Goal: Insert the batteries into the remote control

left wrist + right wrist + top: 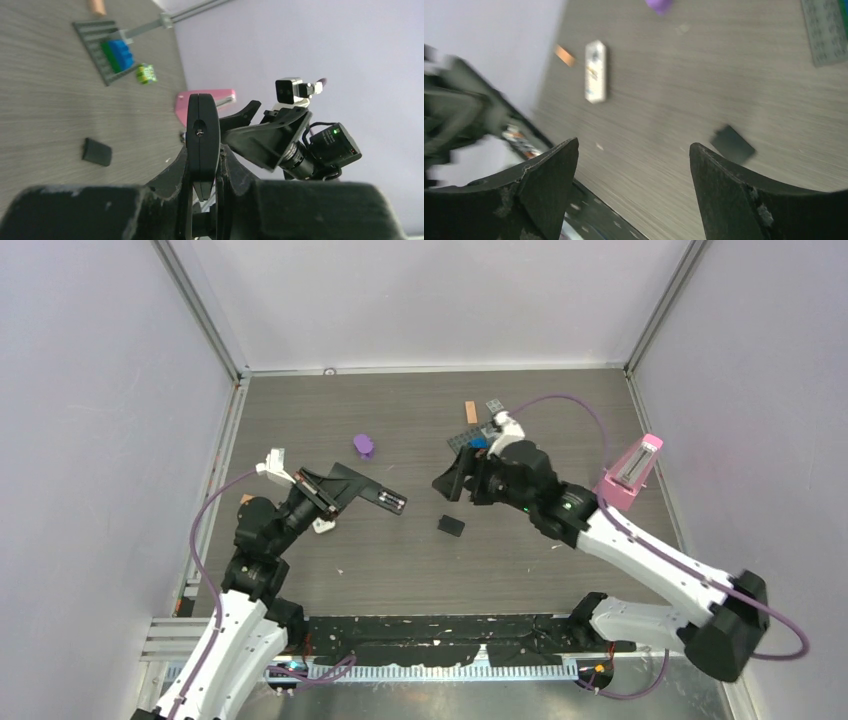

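Observation:
My left gripper (343, 489) is shut on a black remote control (372, 494) and holds it above the table, its open end pointing right. Small silvery-ended batteries (393, 503) show in that end. In the left wrist view the remote (202, 131) stands edge-on between my fingers. My right gripper (453, 480) is open and empty, just right of the remote's end, facing it. In the right wrist view (634, 155) the remote (519, 141) is a blur at the left. A small orange piece (564, 55), maybe a battery, lies on the table.
A black cover (451, 525) lies on the table below my right gripper. There is also a white remote-like object (595, 71), a purple thing (364, 445), a grey baseplate (462, 438) with blue bricks, and a pink object (630, 472) at the right.

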Motion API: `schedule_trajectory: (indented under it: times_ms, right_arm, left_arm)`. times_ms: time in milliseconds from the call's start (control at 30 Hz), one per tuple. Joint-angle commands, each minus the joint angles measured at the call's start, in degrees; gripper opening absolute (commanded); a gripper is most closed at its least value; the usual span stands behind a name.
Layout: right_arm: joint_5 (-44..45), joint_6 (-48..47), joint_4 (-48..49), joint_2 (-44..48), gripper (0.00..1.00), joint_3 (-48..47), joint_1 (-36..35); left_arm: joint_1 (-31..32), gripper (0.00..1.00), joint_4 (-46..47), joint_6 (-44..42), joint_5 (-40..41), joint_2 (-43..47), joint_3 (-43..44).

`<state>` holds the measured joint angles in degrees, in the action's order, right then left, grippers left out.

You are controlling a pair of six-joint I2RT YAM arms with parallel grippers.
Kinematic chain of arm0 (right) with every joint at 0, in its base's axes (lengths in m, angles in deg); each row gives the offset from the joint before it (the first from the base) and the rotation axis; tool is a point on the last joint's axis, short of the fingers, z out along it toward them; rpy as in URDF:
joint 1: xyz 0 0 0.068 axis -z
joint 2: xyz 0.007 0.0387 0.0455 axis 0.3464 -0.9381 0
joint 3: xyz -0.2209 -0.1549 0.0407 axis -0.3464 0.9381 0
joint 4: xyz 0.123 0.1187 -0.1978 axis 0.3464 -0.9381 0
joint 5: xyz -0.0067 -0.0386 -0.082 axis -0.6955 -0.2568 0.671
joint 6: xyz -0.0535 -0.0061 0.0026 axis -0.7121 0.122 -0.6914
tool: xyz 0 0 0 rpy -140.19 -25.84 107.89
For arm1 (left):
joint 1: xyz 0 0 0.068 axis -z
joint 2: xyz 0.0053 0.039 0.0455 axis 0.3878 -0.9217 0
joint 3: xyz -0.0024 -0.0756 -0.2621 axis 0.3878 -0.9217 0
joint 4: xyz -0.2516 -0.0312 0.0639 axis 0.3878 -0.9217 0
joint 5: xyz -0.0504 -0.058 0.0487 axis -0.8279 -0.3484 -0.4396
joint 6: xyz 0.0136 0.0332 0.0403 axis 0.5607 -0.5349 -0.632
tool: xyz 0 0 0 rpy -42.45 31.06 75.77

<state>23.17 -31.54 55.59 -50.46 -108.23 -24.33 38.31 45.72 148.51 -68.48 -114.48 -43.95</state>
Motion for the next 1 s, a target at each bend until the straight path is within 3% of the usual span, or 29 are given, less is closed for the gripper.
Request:
schedule_trajectory:
  times_ms: [0,100,367,700,967]
  right_arm:
    - [-8.00,-20.40,-15.47,-12.70,0.84,-4.73,0.34]
    - [-5.56,-26.80,-20.40,-18.79,0.81,-6.32,-0.06]
    - [-0.12,-40.38,-21.42,-29.15,0.80,-9.41,-2.02]
    - [-2.22,-45.83,-21.29,-39.88,0.79,-13.91,-2.23]
    - [3.03,-46.73,-22.00,-45.12,0.79,-17.58,-1.66]
  left_arm:
    - [-0.87,0.00,-10.80,-5.36,4.51,1.78,3.81]
    - [-0.95,0.00,-14.41,-6.55,6.08,2.42,4.54]
    - [-1.04,0.00,-15.28,-6.36,6.98,2.63,4.39]
    - [-1.09,0.00,-13.10,-6.02,6.47,0.51,4.53]
    - [-2.05,0.00,-11.52,-6.10,6.46,-0.78,5.32]
